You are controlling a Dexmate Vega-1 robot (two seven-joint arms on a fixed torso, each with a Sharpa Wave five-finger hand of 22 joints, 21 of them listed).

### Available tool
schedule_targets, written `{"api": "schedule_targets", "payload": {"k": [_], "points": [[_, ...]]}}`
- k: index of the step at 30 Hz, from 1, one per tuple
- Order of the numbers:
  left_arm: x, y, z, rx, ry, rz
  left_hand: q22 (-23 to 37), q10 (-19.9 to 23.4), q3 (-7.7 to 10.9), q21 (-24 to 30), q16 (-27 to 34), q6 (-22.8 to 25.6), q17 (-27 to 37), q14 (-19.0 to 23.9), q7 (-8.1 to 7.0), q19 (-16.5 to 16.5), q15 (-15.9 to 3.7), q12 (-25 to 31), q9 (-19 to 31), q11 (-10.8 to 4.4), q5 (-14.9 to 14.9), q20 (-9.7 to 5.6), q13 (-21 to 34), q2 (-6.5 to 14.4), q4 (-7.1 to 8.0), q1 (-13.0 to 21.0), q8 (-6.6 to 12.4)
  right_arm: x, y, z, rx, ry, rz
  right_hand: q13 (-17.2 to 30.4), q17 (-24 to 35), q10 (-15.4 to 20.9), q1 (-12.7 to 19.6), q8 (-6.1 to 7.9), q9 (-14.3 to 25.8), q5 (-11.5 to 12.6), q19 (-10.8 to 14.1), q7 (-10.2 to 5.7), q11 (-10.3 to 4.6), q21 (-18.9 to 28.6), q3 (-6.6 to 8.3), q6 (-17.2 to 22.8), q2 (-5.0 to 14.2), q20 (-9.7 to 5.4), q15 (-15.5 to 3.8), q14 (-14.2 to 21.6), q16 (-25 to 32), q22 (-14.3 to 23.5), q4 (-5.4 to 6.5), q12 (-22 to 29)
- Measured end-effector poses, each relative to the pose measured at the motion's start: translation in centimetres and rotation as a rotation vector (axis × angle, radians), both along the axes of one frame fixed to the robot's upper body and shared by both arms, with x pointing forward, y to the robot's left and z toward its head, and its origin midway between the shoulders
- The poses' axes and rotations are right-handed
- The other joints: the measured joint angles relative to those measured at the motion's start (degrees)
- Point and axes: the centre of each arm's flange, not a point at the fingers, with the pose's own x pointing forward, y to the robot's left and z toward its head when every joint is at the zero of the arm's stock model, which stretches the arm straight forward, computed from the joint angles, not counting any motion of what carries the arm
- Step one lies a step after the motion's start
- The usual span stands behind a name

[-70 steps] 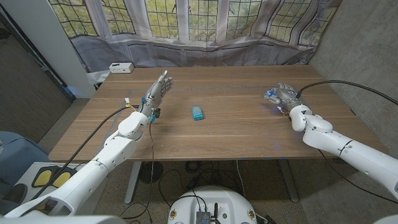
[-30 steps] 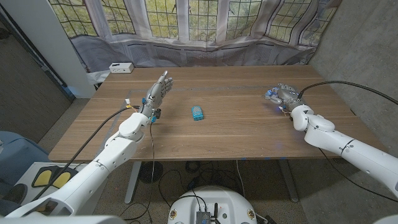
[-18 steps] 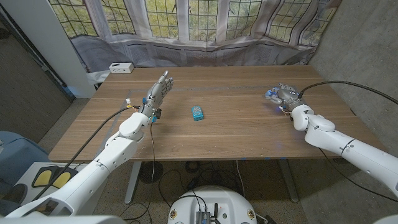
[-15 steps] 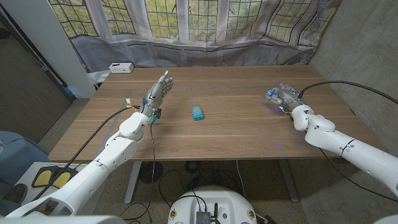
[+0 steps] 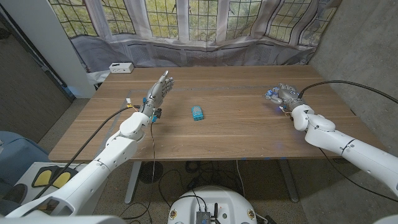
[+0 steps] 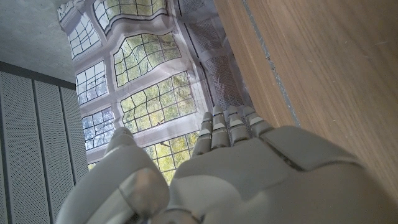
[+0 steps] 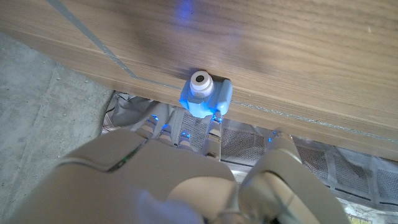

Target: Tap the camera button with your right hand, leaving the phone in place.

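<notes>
Blue phone (image 5: 197, 112) lies apart from open left hand (image 5: 158, 92); right hand's (image 5: 284, 95) grip unclear.

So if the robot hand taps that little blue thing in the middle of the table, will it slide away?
Probably a little: the small flat blue rectangular object looks light and lies loose on the smooth wooden table. Being flat, it shouldn't roll or tip.

A small teal phone (image 5: 198, 112) lies mid-table between the left hand (image 5: 158, 93) and right hand (image 5: 283, 95).
</notes>
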Motion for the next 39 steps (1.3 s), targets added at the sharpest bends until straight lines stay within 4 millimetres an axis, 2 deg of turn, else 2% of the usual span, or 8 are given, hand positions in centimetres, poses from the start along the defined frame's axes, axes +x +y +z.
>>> {"api": "schedule_targets", "payload": {"k": [8, 35, 39], "points": [[0.23, 0.03, 0.03, -0.001, 0.001, 0.0, 0.0, 0.0, -0.18, 0.0, 0.0, 0.0, 0.0, 0.0, 0.0, 0.0, 0.0, 0.0, 0.0, 0.0, 0.0, 0.0, 0.0, 0.0, -0.18, 0.0, 0.0, 0.09, -0.04, 0.19, -0.002, -0.006, -0.005, 0.0, 0.0, 0.0, 0.0, -0.61, -0.1, 0.0, 0.0, -0.29, 0.0, 0.0, 0.0, -0.3, 0.0, 0.0, 0.0, 0.0, 0.0, 0.0, 0.0, 0.0], [0.9, 0.16, 0.1, -0.007, 0.002, -0.006, 0.0, 0.0, -0.08, 0.0, 0.0, 0.0, 0.0, 0.0, 0.0, 0.0, 0.0, 0.0, 0.0, 0.0, 0.0, 0.0, 0.0, 0.0, -0.25, 0.0, 0.0, 0.1, 0.04, 0.69, -0.008, -0.022, -0.014, 0.0, -0.3, 0.0, 0.0, -1.05, -0.1, 0.0, 0.0, -0.39, 0.01, 0.0, 0.0, -1.5, 0.0, 0.0, 0.0, 0.0, 0.0, 0.0, 0.0, 0.0], [1.0, 0.15, 0.14, -0.006, 0.002, -0.007, 0.0, 0.0, 0.0, 0.0, 0.0, 0.0, 0.0, 0.0, 0.0, 0.0, 0.0, 0.0, 0.0, 0.0, 0.0, 0.0, 0.0, 0.0, -0.34, 0.0, 0.0, 0.08, 0.05, 0.73, -0.009, -0.025, -0.014, 0.0, -0.3, 0.0, 0.0, -1.69, -0.1, 0.0, 0.0, -0.41, 0.01, 0.0, 0.18, -3.3, 0.0, -0.01, 0.0, 0.0, 0.0, 0.0, -0.18, 0.0]]}}
